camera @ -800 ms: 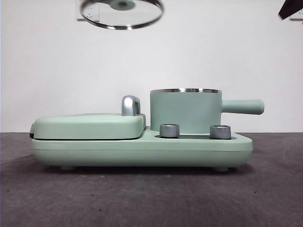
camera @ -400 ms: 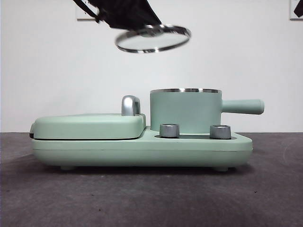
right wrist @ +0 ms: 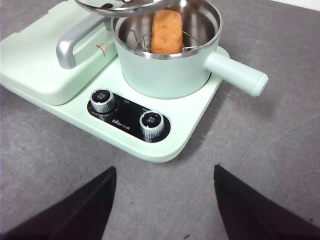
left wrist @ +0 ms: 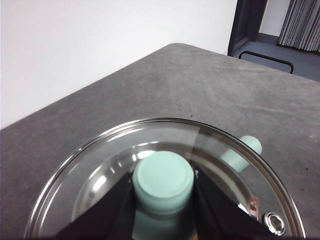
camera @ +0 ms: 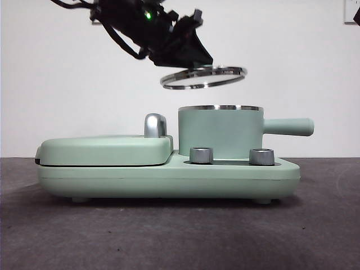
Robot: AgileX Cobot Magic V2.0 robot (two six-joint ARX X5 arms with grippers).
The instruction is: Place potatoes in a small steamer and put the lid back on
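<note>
Left gripper [left wrist: 162,210] clamped on lid [camera: 203,77] knob, slightly left of small steamer [camera: 220,132]: shift right, level, lower gently onto rim over potato [right wrist: 166,31].

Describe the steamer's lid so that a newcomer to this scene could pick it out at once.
Find the mint-green cooker base on the table. Above its small steamer hangs the lid, tilted, its knob in the left gripper. Unlike the flat green griddle cover, it is clear glass, steel-rimmed.
</note>
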